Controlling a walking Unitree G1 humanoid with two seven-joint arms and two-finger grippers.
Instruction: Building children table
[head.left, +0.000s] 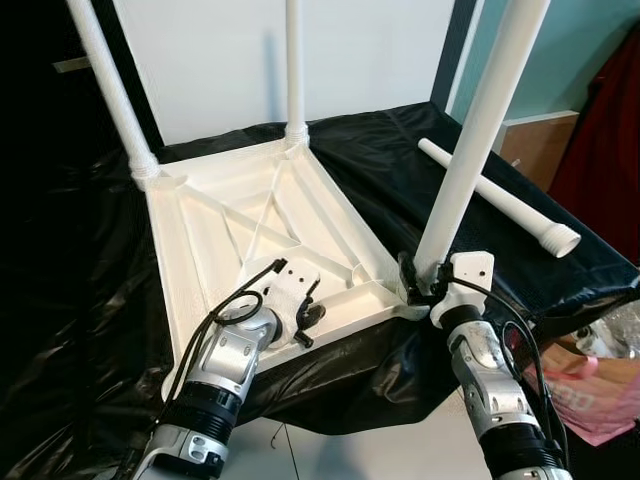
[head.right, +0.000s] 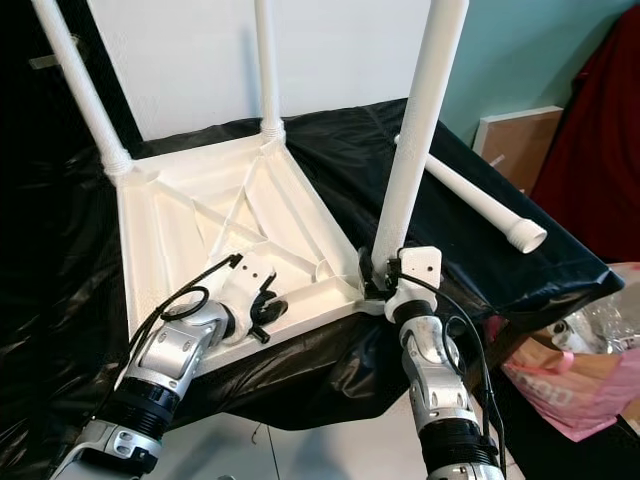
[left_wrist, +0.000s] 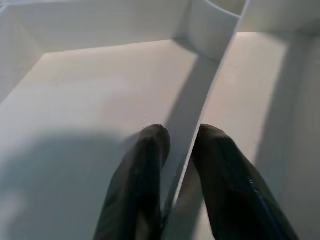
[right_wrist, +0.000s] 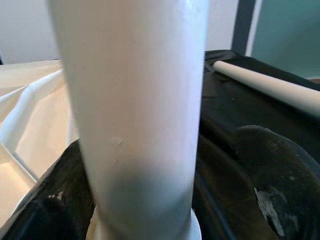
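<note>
The right gripper (head.left: 418, 283) is open round the base of the white round plastic leg (head.left: 470, 150), its black fingers (right_wrist: 65, 185) either side of the tube just above the threaded collar, at the near right corner of the upturned white ribbed plastic tabletop (head.left: 215, 235). The left gripper (head.left: 312, 318), to the other side along the near edge, pinches a thin inner rib (left_wrist: 200, 120) of that top, one finger (left_wrist: 142, 165) each side.

If the leg is turned while it leans, as it seems to, I judge the thread could cross or bind; a slack hold on the rib would let the top slide on the black plastic sheet (head.left: 80, 300).

Beyond the grippers two more legs (head.left: 112, 90) stand upright in the far corners. A fourth leg (head.left: 500, 198) lies loose on the sheet, well apart to the right.
</note>
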